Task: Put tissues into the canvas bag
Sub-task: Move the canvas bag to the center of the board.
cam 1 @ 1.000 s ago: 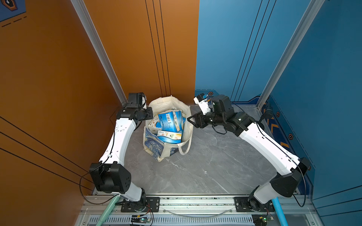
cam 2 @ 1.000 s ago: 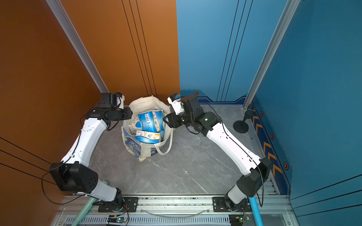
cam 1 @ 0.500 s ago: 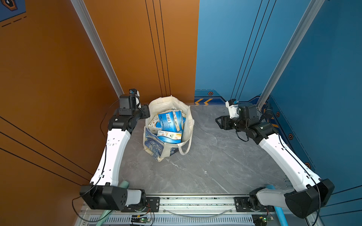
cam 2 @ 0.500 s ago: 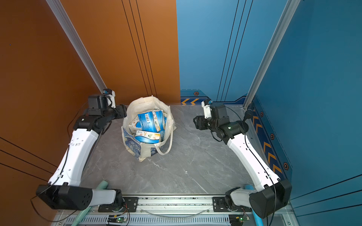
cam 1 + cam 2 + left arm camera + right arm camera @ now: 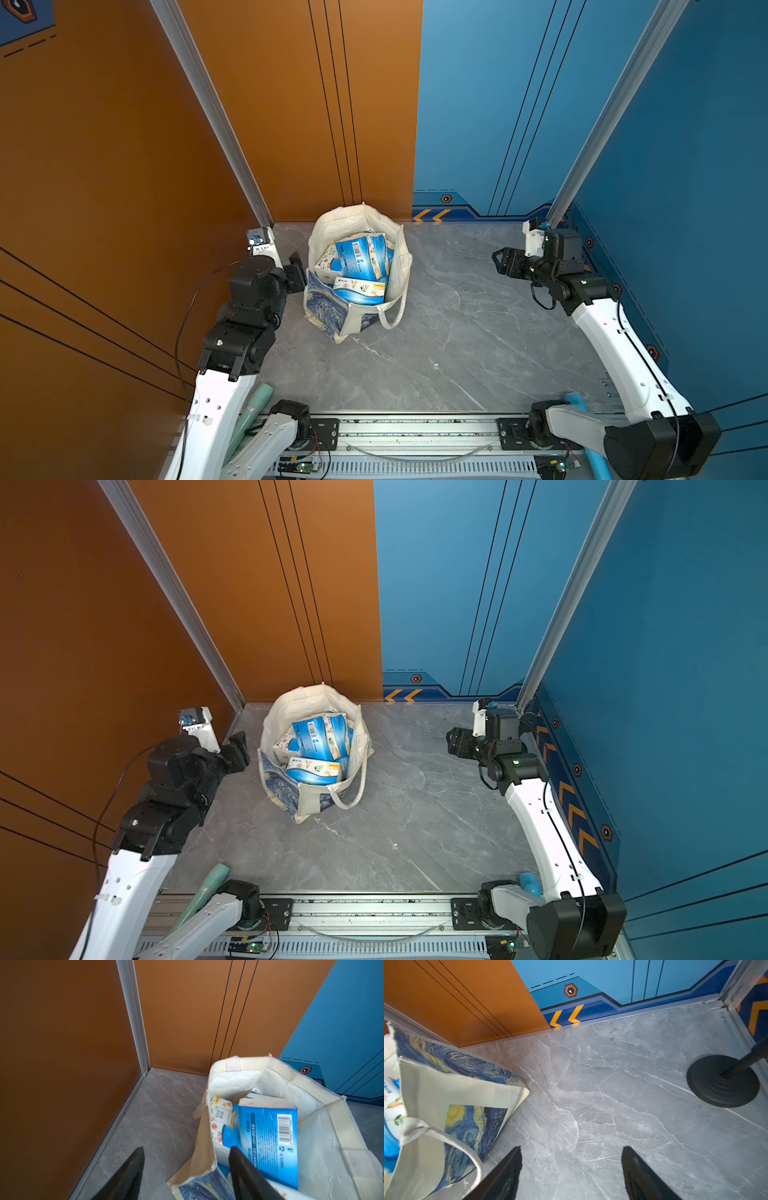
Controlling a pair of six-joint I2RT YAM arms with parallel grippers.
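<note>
The canvas bag stands upright and open at the back left of the grey table, swirling blue print outside. Several blue and white tissues lie piled inside it. My left gripper hovers just left of the bag, open. In the left wrist view the bag's near rim corner shows between the spread jaws of the left gripper, ungripped, with the tissues beyond. My right gripper is open over bare table, far right of the bag.
Orange walls close the left and back left, blue walls the back right and right. A black round stand base sits in the back right corner. A metal rail with both arm bases runs along the front edge.
Both arms have drawn away from the bag's rim: the right gripper swung far to the right, the left pulled back toward the left. Both jaws have spread wider. The bag stayed put.
</note>
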